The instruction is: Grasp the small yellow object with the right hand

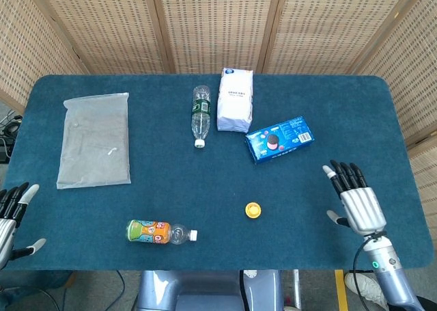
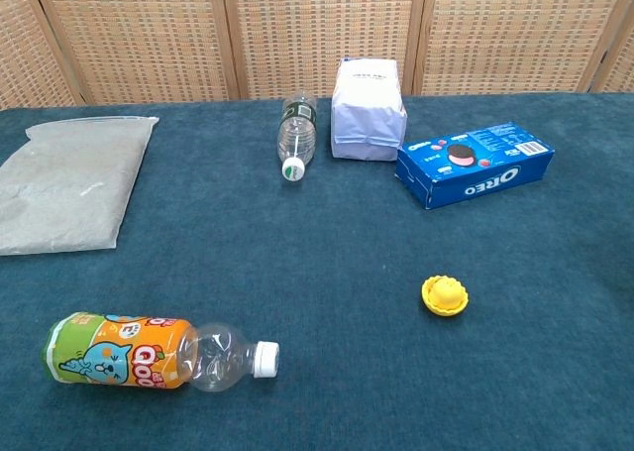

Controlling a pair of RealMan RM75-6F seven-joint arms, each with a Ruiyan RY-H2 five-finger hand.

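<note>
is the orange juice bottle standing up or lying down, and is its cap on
Lying down, cap on. The orange juice bottle rests on its side on the blue table, its white cap pointing toward the small yellow object.

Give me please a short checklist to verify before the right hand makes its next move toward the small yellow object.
1. Small yellow object in view, alone on the blue table: ok.
2. Right hand empty, fingers apart: ok.
3. Right hand at the object: not ok; it sits well off to the side, out of the chest view.
4. Path between them free of things: ok.
5. Oreo box and orange bottle apart from the object: ok.
6. Left hand out of the way at the table edge: ok.
</note>
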